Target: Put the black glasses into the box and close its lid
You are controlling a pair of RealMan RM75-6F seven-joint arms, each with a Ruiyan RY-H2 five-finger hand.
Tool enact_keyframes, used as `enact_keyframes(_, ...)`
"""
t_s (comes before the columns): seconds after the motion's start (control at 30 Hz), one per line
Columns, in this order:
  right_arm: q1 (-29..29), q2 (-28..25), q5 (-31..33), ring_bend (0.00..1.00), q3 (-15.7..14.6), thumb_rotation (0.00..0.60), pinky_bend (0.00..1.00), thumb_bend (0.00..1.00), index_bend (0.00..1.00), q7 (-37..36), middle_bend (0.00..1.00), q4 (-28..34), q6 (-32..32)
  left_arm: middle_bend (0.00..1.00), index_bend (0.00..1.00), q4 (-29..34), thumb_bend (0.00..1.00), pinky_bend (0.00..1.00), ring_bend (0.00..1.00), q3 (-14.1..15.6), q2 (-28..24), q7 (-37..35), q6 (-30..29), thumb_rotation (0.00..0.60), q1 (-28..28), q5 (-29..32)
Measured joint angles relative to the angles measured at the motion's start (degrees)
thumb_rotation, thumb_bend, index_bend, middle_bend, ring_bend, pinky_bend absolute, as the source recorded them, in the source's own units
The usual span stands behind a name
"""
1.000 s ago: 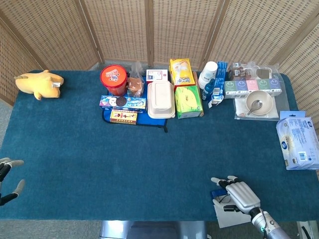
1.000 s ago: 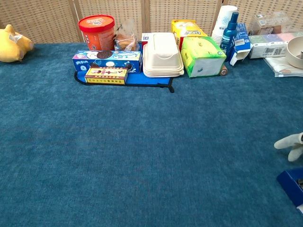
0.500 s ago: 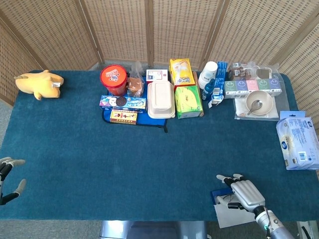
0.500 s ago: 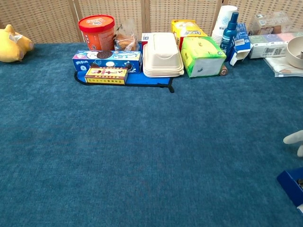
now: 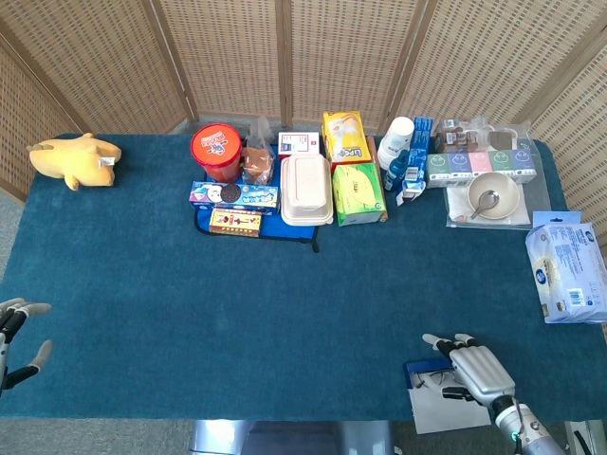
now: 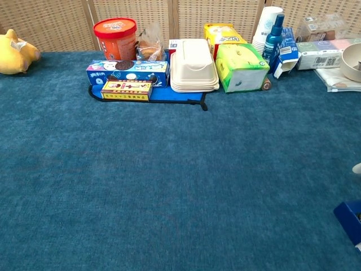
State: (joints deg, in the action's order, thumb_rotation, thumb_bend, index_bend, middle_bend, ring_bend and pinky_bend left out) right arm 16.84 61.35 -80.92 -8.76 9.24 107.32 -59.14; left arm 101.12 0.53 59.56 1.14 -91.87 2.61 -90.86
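Note:
At the table's near right edge sits a small blue box (image 5: pixel 418 371) with its pale lid (image 5: pixel 439 410) lying open toward me. A dark shape inside, the black glasses (image 5: pixel 432 379), shows only partly beside the hand. My right hand (image 5: pixel 479 371) lies flat over the box's right side, fingers stretched out and gripping nothing that I can see. The chest view catches only the box's corner (image 6: pixel 350 217) and one pale fingertip (image 6: pixel 357 168) at the right border. My left hand (image 5: pixel 14 341) hovers at the far left edge, fingers apart and empty.
Along the back stand a red tub (image 5: pixel 216 151), snack boxes (image 5: pixel 233 196), a white clamshell container (image 5: pixel 305 189), a green tissue pack (image 5: pixel 358 193), bottles (image 5: pixel 395 144) and a bowl with a spoon (image 5: pixel 493 196). A yellow plush toy (image 5: pixel 74 160) lies back left, a wipes pack (image 5: pixel 567 273) at right.
My right hand has slid right, nearly leaving the chest view. The left hand has barely moved.

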Motion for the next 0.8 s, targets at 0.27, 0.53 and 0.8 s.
enact_keyframes(0.27, -1.0, -0.4, -0.4, 0.33, -0.3, 0.154, 0.17, 0.39, 0.13, -0.6, 0.27, -0.1, -0.7, 0.34, 0.3, 0.0, 0.3, 0.27, 0.22, 0.1, 0.2, 0.2, 0.2, 0.6, -0.2, -0.2)
enact_keyframes(0.53, -1.1, -0.1, -1.2, 0.26, 0.1, 0.155, 0.17, 0.39, 0.13, -1.0, 0.26, -0.5, -0.8, 0.34, 0.3, 0.3, 0.3, 0.27, 0.22, 0.0, 0.2, 0.4, 0.0, 0.6, -0.2, -0.3)
enact_keyframes(0.8, -0.8, -0.5, -4.3, 0.15, 1.4, 0.16, 0.18, 0.39, 0.13, -2.8, 0.22, -1.1, -2.7, 0.34, 0.29, 0.3, 0.3, 0.27, 0.22, 0.3, -0.1, 0.2, -0.6, 0.6, 0.3, -0.3)
